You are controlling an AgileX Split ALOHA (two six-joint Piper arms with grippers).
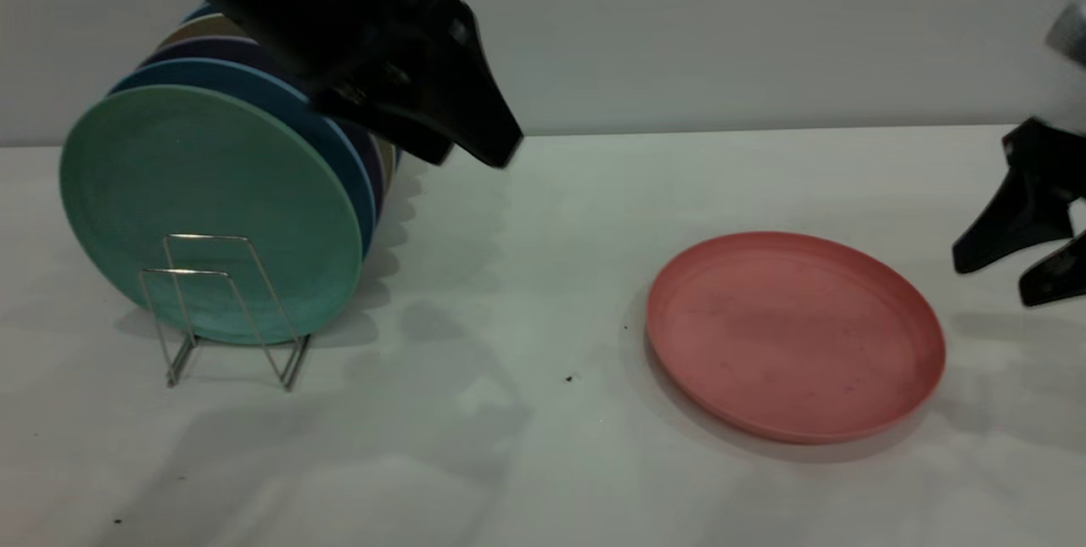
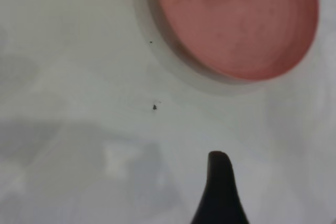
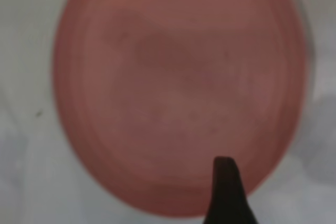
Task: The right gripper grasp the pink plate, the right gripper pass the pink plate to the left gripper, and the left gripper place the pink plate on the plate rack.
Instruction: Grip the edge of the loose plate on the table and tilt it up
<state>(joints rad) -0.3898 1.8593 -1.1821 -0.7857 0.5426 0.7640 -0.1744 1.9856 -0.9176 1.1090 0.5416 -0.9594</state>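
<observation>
**Pink plate lies flat on the table**

The pink plate sits on the white table, away from the plate rack. The right gripper hangs beside it, fingers spread, holding nothing. The left gripper hovers near the rack; I cannot tell its fingers.

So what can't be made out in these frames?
- Rear plates behind the green plate: exterior view, hidden by it and by the left end effector; count unclear.
- Left end effector: wrist view shows one finger only; open or shut unclear.
- Right end effector: cut off by the exterior view's right edge.
- Specks on the pink plate: blurred in the right wrist view.
- Rack: rear loops hidden by plates.
</observation>
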